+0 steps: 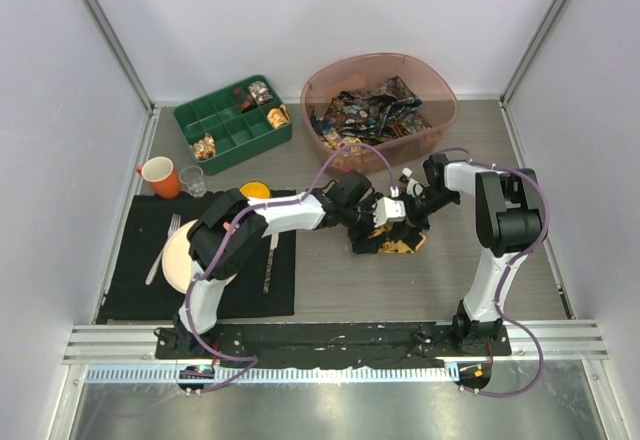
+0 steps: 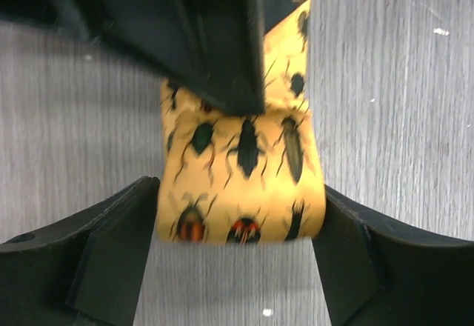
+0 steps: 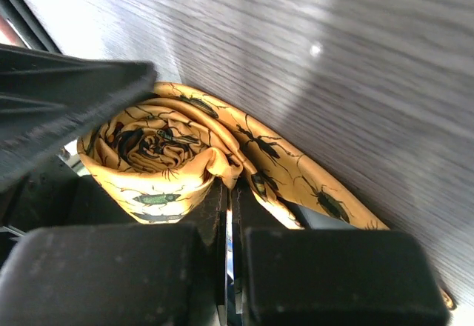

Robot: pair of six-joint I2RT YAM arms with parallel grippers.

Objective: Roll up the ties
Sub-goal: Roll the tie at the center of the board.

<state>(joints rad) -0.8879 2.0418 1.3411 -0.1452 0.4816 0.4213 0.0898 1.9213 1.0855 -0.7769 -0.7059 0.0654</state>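
The yellow-orange tie (image 1: 398, 242), printed with dark beetles, lies partly rolled at the table's middle. In the left wrist view its roll (image 2: 241, 170) sits between my left gripper's (image 2: 238, 211) fingertips, which touch both its ends; my left gripper (image 1: 372, 220) is closing on it. My right gripper (image 1: 407, 203) comes from the right. In the right wrist view its jaws (image 3: 231, 193) are nearly closed, pinching a fold where the spiral roll (image 3: 159, 155) meets the loose tail. The dark printed ties (image 1: 372, 112) lie heaped in the bowl.
A pink bowl (image 1: 440, 85) stands at the back. A green compartment tray (image 1: 225, 125) is at the back left. An orange mug (image 1: 158, 177), a glass (image 1: 194, 180), a black mat (image 1: 140, 290), a plate (image 1: 178, 258) and cutlery are on the left.
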